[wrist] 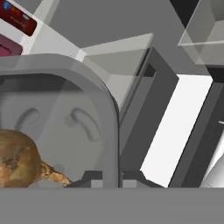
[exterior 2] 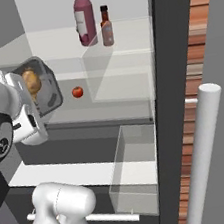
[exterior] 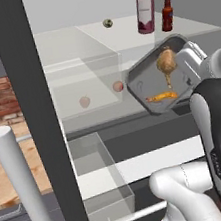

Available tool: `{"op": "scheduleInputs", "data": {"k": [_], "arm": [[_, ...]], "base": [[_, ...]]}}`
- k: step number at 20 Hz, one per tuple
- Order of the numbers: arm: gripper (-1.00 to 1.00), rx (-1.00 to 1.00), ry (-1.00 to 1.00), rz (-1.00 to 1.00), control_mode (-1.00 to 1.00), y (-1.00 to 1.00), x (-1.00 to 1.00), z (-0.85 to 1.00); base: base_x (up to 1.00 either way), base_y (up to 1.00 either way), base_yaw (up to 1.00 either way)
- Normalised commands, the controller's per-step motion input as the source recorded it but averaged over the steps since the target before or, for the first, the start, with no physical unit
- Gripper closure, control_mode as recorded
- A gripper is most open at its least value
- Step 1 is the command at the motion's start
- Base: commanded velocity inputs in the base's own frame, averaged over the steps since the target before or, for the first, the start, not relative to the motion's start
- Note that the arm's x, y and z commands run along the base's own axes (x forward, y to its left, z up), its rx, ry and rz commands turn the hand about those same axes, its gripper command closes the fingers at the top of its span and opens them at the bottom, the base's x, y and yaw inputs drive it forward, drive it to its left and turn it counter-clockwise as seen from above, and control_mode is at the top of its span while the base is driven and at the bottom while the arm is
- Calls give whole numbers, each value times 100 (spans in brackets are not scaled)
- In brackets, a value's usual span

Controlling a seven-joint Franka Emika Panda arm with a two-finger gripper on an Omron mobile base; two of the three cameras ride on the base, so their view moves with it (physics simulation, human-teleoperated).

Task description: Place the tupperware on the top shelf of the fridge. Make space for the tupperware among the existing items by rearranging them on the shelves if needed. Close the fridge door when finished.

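My gripper (exterior: pixel 187 76) is shut on the right rim of the grey tupperware (exterior: pixel 140 80), which hangs tilted in front of the open fridge (exterior: pixel 110 127), a little below the top shelf (exterior: pixel 121 37). Inside it lie a browned drumstick (exterior: pixel 166 62) and an orange piece. The hand view shows the tupperware (wrist: pixel 65 118) close up, with the fingertips (wrist: pixel 94 178) at its edge. On the top shelf (exterior 2: pixel 49 44) the pinkish-red bottle (exterior: pixel 145 8) (exterior 2: pixel 84 17) and the brown sauce bottle (exterior: pixel 167 15) (exterior 2: pixel 106 28) stand side by side at the right. The fridge door (exterior: pixel 30 120) (exterior 2: pixel 175 100) stands open.
A small round dark item (exterior: pixel 108 23) lies at the back of the top shelf. A red tomato-like fruit (exterior: pixel 118 86) (exterior 2: pixel 77 92) rests on the shelf below, beside clear drawer bins (exterior: pixel 86 86). A clear door bin (exterior: pixel 99 170) (exterior 2: pixel 134 166) juts out low, near the white handle (exterior 2: pixel 206 156).
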Motion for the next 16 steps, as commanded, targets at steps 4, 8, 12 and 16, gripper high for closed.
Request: {"op": "scheduleInputs", "data": {"k": [4,8,12,16], "arm": [[100,10,0,0,-100,29,0,32],[100,14,-2,0,-100,31,0,11],[100,16,0,0,-100,21,8,14],[100,17,-2,0,-100,3,31,18]], "base": [[0,0,0],[0,0,0],[0,0,0],[0,0,0]]}}
